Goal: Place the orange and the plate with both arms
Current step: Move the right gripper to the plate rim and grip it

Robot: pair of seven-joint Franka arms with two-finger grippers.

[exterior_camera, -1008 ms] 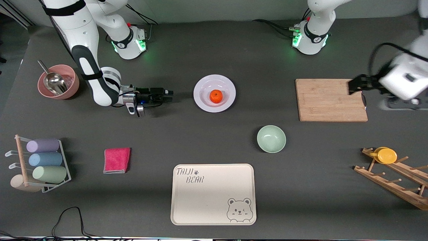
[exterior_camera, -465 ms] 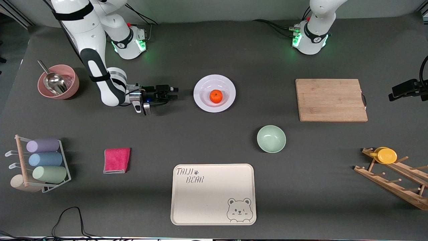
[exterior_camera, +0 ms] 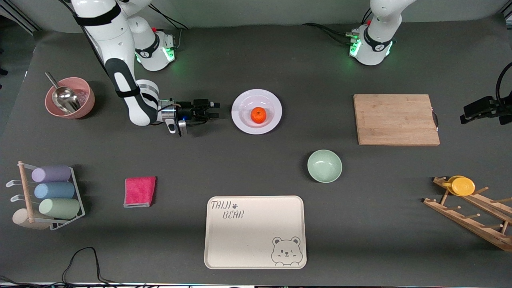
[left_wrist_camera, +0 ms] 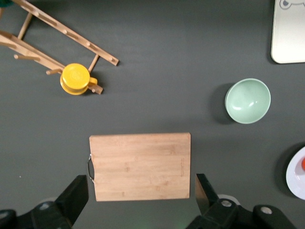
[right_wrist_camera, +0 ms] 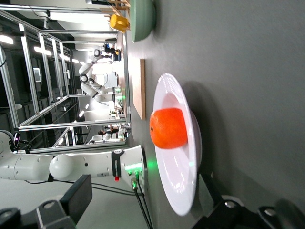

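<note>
While holding the orange (exterior_camera: 258, 115), the plate (exterior_camera: 273, 102) adjoins the open right end effector (exterior_camera: 216, 110).

Both tools (exterior_camera: 215, 110) (left_wrist_camera: 142, 198) open, empty

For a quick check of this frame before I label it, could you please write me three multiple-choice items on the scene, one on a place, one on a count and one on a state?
1. Where is the orange?
A. In the green bowl
B. On the white plate
C. On the bear tray

2. How many bowls stand on the table?
A. Two
B. Four
C. None

3. How do the right gripper's jaws stand?
A. Shut on the orange
B. Shut on the plate's rim
C. Open, holding nothing

Answers:
1. B: the orange sits in the plate's shallow centre.
2. A: a green bowl nearer the front camera than the plate, and a pink bowl with a metal scoop at the right arm's end.
3. C: the jaws are apart, low beside the plate's rim on the right arm's side, touching nothing. The left gripper hangs open over the cutting board.
</note>
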